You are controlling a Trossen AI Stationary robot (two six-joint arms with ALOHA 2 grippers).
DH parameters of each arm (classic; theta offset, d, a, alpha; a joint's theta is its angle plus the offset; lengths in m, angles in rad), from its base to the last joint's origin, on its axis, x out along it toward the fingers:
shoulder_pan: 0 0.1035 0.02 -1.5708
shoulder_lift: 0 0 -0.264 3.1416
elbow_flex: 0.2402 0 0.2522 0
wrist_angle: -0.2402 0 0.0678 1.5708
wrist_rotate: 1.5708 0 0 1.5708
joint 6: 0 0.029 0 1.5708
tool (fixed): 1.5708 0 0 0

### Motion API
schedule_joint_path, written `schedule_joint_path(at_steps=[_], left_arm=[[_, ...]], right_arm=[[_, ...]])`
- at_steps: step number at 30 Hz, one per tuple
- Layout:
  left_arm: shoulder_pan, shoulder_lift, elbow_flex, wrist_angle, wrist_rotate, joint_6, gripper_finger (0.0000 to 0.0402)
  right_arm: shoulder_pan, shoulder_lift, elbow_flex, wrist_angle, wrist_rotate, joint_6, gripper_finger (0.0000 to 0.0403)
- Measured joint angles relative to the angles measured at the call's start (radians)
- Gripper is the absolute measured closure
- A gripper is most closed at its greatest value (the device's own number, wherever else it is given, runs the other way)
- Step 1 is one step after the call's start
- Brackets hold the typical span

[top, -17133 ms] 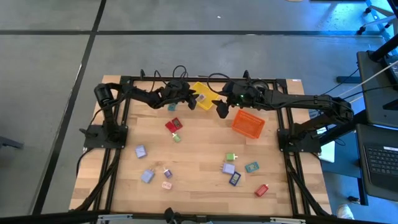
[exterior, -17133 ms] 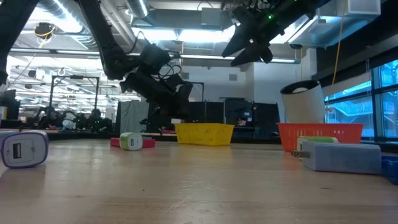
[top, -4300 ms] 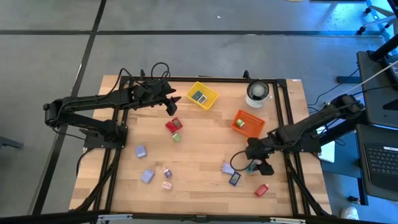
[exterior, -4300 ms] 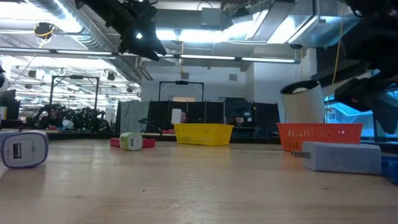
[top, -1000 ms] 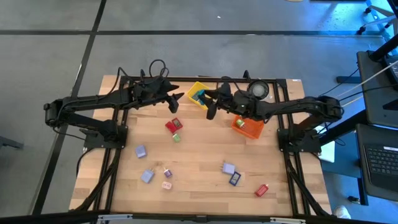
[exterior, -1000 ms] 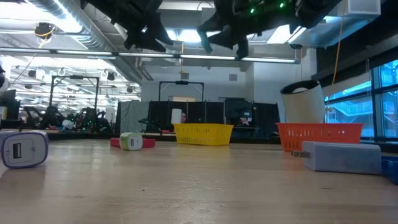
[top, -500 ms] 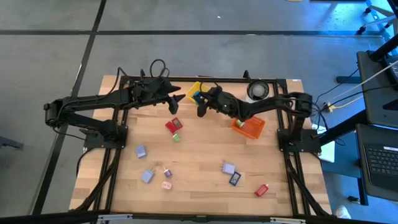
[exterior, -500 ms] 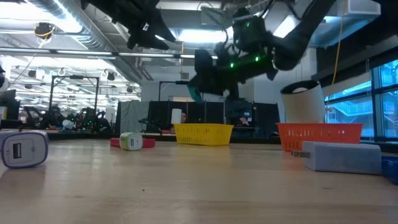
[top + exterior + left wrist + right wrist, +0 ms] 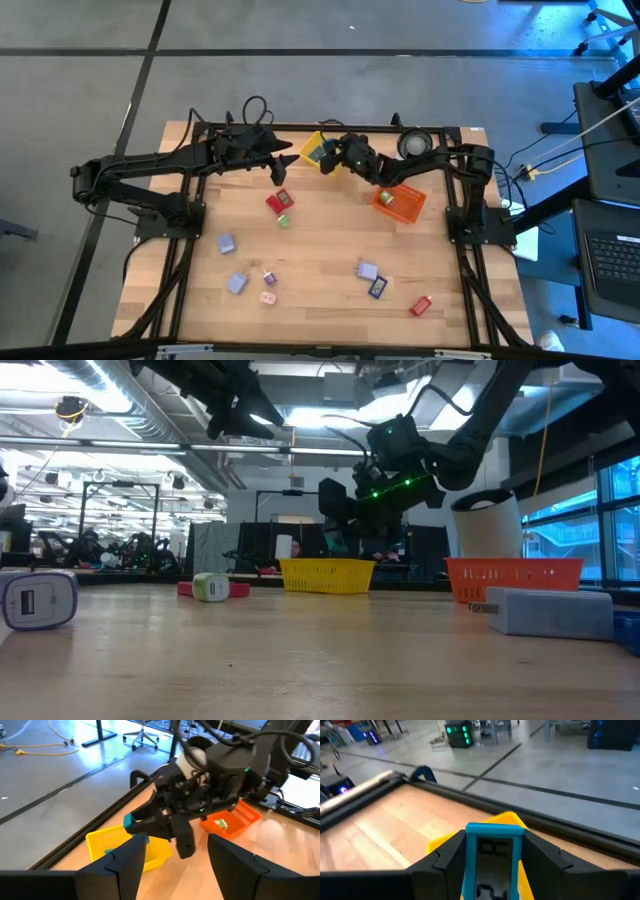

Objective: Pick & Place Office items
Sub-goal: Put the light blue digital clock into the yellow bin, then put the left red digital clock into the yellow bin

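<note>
My right gripper hangs over the yellow bin at the table's far edge, shut on a teal blocky piece. My left gripper hovers open just left of that bin, above the table and touching nothing. The other office items lie flat on the wood: a red piece with a green one, lavender pieces, a pink one, and a lavender, dark blue and red piece near the front right. My right gripper pinches the teal piece between its two fingers, one on each of two opposite sides. The fingers come from the table's right, slanting down. The piece is lifted clear, above the yellow bin's rim.
The orange bin sits right of the yellow one, with a green-and-white piece inside. A white round roll stands at the far edge. A black frame runs round the table. Bare wood lies mid-table.
My right gripper has carried the teal piece toward the table's far edge and left, from near the front right to above the yellow bin, and has come lower. It has closed on the piece.
</note>
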Motion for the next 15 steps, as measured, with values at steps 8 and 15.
schedule_joint_path(at_steps=[8, 15], left_arm=[[0.000, 0.000, 0.000, 0.000, 0.008, 0.001, 0.0192], [0.000, 0.000, 0.000, -0.010, 0.007, 0.002, 0.0193]], right_arm=[[-0.001, 0.000, 0.000, -0.075, -0.003, 0.037, 0.0203], [-0.001, 0.000, 0.000, -0.075, -0.007, 0.057, 0.0176]])
